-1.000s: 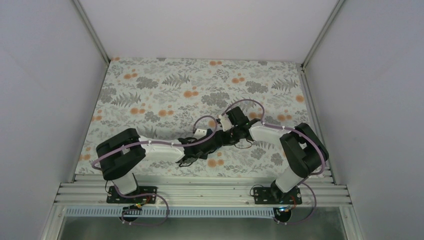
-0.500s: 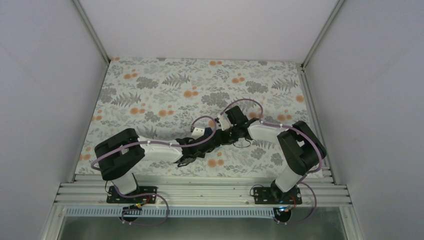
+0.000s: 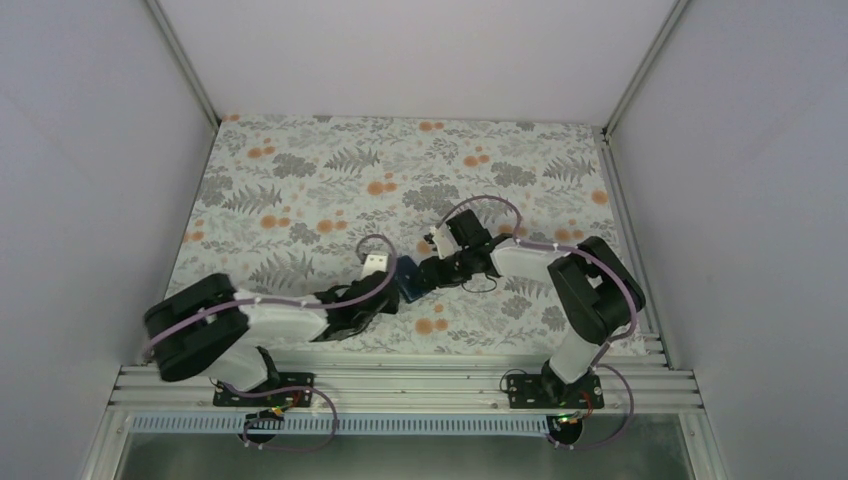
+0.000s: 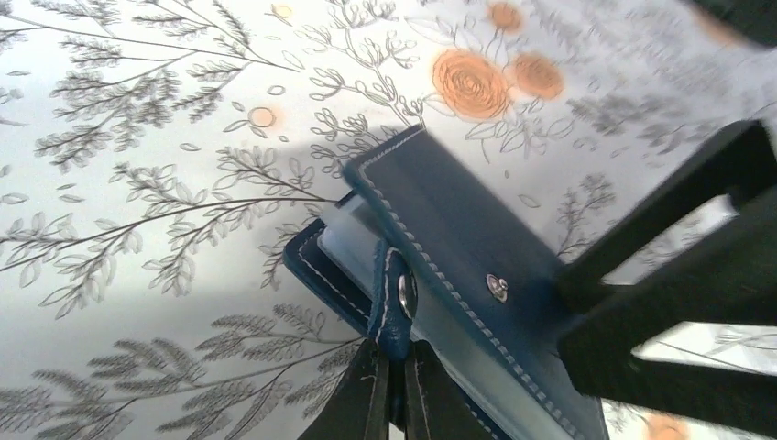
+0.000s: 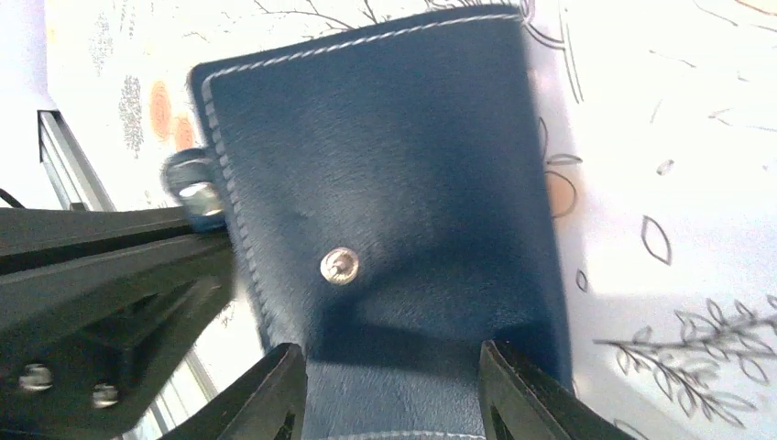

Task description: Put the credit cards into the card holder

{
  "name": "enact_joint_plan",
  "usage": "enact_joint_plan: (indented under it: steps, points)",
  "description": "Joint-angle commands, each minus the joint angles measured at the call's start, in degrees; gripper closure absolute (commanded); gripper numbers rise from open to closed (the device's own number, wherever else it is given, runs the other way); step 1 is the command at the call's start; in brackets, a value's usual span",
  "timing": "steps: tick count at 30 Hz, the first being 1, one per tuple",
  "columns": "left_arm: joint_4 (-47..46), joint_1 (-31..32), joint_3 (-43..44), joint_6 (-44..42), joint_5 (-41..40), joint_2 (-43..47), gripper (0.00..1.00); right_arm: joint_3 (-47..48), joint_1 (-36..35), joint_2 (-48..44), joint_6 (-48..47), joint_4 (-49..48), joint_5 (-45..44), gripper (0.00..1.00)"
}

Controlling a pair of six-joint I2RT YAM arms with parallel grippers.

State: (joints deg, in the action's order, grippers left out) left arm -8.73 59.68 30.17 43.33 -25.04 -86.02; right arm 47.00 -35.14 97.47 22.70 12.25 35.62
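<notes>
The card holder [image 3: 408, 278] is a dark navy wallet with white stitching, lying on the floral cloth between my two grippers. In the left wrist view my left gripper [image 4: 394, 371] is shut on the card holder's snap strap [image 4: 392, 307], at the edge of the card holder [image 4: 458, 238], whose top flap is lifted a little over a lighter blue-grey inside. In the right wrist view my right gripper [image 5: 394, 394] is open, its fingers spread over the flap of the card holder [image 5: 385, 174] near the metal snap [image 5: 340, 266]. No credit cards are in view.
The floral tablecloth [image 3: 300, 190] covers the table, with white walls on three sides and an aluminium rail [image 3: 400, 385] at the near edge. My left gripper [image 3: 390, 292] and right gripper [image 3: 428, 272] stand very close together at the card holder.
My left arm has pulled back to the left, and the card holder now shows between the grippers. My right gripper has shifted slightly left.
</notes>
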Motion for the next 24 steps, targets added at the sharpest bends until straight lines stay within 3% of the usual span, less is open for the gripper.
enact_joint_plan:
  steps: [1, 4, 10, 18, 24]
  points:
    - [-17.2, -3.9, -10.6, 5.1, 6.1, 10.2, 0.98, -1.7, -0.5, 6.0, 0.3, 7.4, -10.6, 0.5]
    - [-24.9, -6.9, -15.8, 6.1, 11.2, 13.1, 0.98, -0.6, -0.6, 7.0, 0.9, 8.0, -11.7, 0.5]
    - [-31.5, -8.0, -17.6, 5.0, 15.6, 10.8, 0.98, 1.4, -1.1, 7.2, 1.0, 8.8, -11.5, 0.5]
    - [-30.0, -8.0, -17.1, 2.7, 15.8, 8.8, 0.97, 4.9, -2.8, 2.3, -0.2, 9.2, -7.9, 0.5]
    - [-27.4, -7.9, -16.0, -1.0, 17.1, 8.1, 0.94, 6.9, -4.4, 5.6, -0.7, 9.7, -7.4, 0.5]
